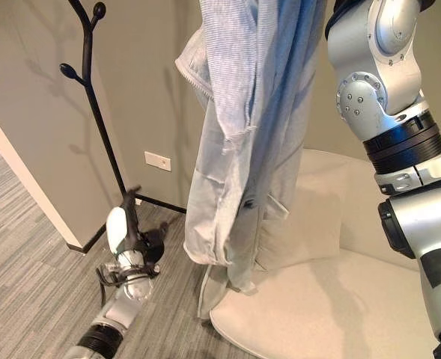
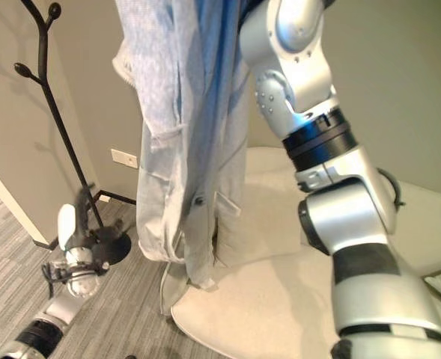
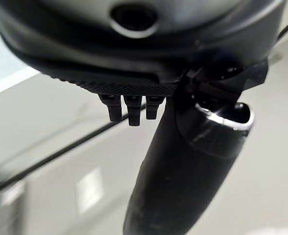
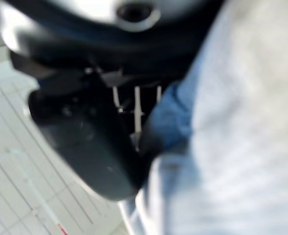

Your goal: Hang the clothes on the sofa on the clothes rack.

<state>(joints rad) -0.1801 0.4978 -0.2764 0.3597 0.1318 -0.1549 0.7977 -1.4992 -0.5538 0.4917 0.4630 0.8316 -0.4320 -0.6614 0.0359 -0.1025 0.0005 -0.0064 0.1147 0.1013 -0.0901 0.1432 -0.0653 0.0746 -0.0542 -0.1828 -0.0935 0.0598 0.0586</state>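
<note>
Clothes, a pale blue-grey cotton garment (image 1: 242, 142), hang from our raised right hand (image 4: 85, 132), fingers clamped on the cloth, above the cream sofa (image 1: 332, 307); our left hand (image 1: 126, 224) moves low, fingers spread; next we judge carrying it to the black metal rack (image 1: 89, 67).

Floor (image 1: 33, 247): grey carpet with a fine striped weave, running up to the walls.
Wall (image 1: 141, 97): plain grey-beige, forming a corner with a dark skirting strip at its foot.
Wall socket (image 1: 157, 161): white plate, set low on the wall.
Cushion (image 1: 310, 217): cream, leaning upright at the back.
</note>
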